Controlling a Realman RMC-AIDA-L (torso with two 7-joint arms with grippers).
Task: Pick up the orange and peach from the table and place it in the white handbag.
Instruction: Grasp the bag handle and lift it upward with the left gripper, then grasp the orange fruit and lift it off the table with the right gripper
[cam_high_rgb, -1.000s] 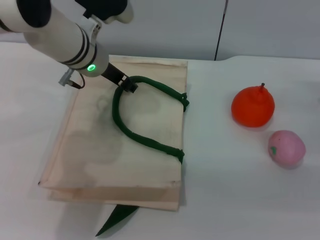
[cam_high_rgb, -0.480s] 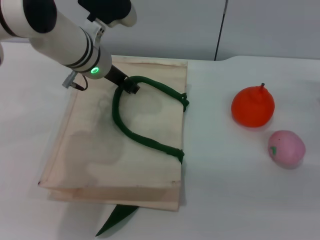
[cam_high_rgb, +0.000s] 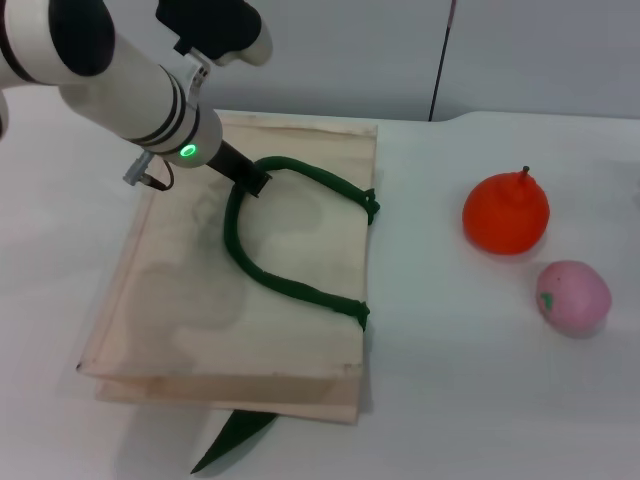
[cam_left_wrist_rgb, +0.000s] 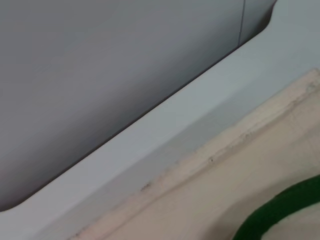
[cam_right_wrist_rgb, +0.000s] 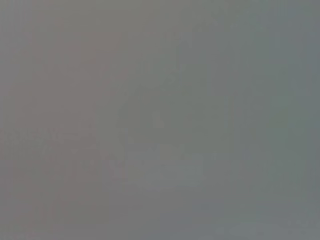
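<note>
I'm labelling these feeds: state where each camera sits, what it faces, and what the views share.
Head view: on the head, looking down at the white handbag, orange and peach; left end effector at the green handle.
Left wrist view: on the left wrist, facing the handbag's far edge, table and wall; no arm shows.
Right wrist view: blank grey.
Head and left wrist views share bag and handle.
</note>
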